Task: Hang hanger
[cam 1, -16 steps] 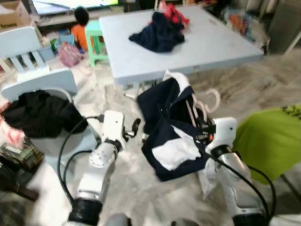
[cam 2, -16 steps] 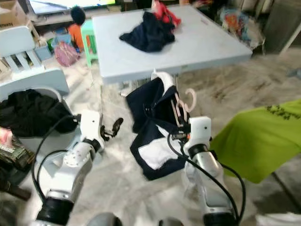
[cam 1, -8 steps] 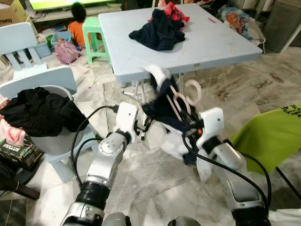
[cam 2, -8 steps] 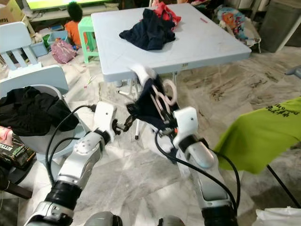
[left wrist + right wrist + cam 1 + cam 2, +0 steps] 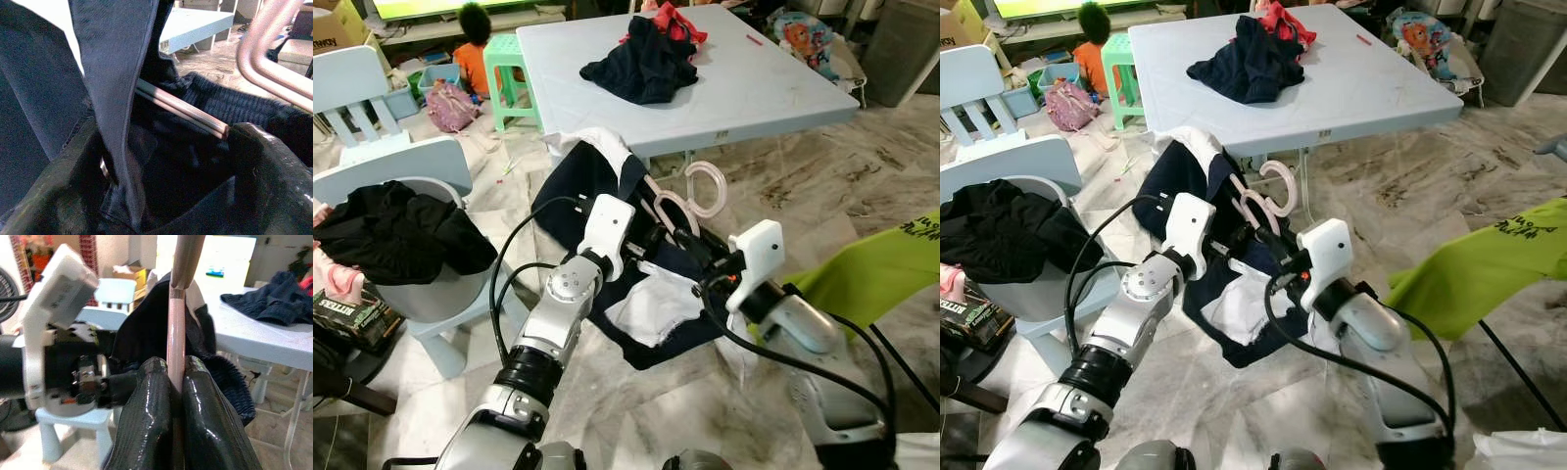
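Pink hangers (image 5: 703, 188) carry a navy-and-white garment (image 5: 582, 181) in front of me, hooks pointing up toward the table edge. My right gripper (image 5: 697, 253) is shut on a hanger; in the right wrist view the pink rod (image 5: 175, 323) is pinched between its fingers (image 5: 151, 421). My left gripper (image 5: 651, 257) reaches in from the left, against the garment. Its wrist view shows the fingers (image 5: 266, 161) spread wide, with navy fabric (image 5: 115, 73) and a pink hanger bar (image 5: 181, 110) between them.
A pale blue table (image 5: 754, 88) stands just beyond, with a pile of dark clothes (image 5: 641, 64) on it. A basket of black clothes (image 5: 396, 235) sits on a light blue chair at left. Green cloth (image 5: 891, 274) hangs at right. A person (image 5: 475, 44) sits beside a green stool (image 5: 509, 69).
My left gripper has moved right, into the garment beside the hangers. The garment now hangs spread out and lower, its collar swung left, and the hooks have shifted slightly.
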You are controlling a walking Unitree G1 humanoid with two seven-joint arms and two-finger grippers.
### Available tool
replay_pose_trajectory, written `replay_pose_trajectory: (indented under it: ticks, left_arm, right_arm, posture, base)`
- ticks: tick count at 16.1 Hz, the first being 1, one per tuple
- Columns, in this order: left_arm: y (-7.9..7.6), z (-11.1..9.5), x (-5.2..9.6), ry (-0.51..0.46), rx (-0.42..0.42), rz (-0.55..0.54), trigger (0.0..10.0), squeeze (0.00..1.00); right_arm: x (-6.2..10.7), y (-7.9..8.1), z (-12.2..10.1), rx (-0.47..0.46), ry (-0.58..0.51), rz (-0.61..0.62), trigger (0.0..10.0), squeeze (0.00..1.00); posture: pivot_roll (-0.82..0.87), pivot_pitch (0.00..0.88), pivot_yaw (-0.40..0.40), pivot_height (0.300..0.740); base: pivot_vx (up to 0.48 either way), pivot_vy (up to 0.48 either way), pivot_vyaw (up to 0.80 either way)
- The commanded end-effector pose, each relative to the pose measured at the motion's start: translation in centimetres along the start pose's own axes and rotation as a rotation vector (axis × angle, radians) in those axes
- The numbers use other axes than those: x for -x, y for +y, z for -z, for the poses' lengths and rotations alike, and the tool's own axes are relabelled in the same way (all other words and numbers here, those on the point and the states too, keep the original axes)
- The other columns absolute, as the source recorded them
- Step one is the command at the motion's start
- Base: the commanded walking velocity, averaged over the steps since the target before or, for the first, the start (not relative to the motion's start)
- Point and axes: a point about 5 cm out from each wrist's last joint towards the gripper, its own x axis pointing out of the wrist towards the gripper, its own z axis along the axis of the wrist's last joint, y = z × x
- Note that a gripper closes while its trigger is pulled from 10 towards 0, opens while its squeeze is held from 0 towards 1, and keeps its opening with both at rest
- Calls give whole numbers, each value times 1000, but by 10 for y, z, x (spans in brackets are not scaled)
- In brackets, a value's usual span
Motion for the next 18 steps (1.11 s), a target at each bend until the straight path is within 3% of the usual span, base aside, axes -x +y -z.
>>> replay_pose_trajectory:
  ticks: [1,4,8,13,15,18]
  left_arm:
    - [11,1,-1,17,-24,-35,10000,0]
    - [23,0,-2,11,-47,-75,10000,0]
    - [50,1,2,20,-86,-158,10000,0]
    - [87,-6,9,15,-132,-267,10000,0]
    - [94,-8,10,15,-138,-293,10000,0]
    - [102,-8,14,16,-138,-322,10000,0]
  right_arm:
    - [1,8,-17,22,-67,-76,10000,0]
    - [12,7,-12,51,-13,-140,10000,0]
    - [23,-8,-10,71,33,-128,10000,0]
    - [42,-29,-1,211,165,-187,10000,0]
    - [47,-33,-2,224,181,-205,10000,0]
    - [64,-46,10,324,286,-221,10000,0]
  posture:
    - [-60,27,26,740]
    - [-57,26,28,740]
    - [-49,22,31,740]
    - [-45,25,29,740]
    - [-48,24,30,740]
    - [-53,25,29,740]
  base:
    - [0,0,0]
    - [0,0,0]
    - [0,0,0]
    - [0,0,0]
    - [0,0,0]
    - [0,0,0]
